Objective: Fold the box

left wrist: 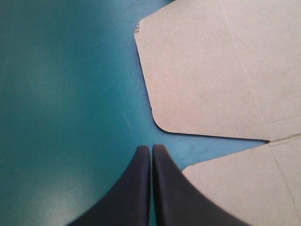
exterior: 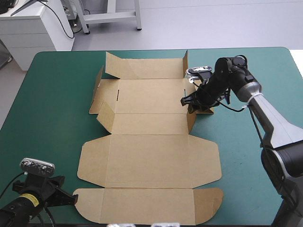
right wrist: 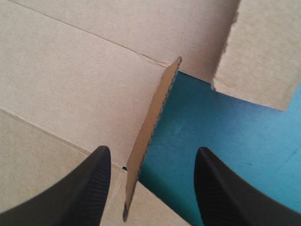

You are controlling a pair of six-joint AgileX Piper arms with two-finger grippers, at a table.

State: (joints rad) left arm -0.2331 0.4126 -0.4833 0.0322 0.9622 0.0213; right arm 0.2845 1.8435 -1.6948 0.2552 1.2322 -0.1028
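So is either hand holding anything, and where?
Nothing. The right hand is open astride a raised flap of the box; the left hand is shut, empty.

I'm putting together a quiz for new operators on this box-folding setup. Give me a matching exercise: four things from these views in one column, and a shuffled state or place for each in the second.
Things
1. left hand
2. right hand
3. side flap
4. box

States
A. open, straddling the side flap
B. raised on edge
C. shut, over bare teal-green cover beside a rounded box corner
D. mostly spread flat

Pairs: 1-C, 2-A, 3-B, 4-D
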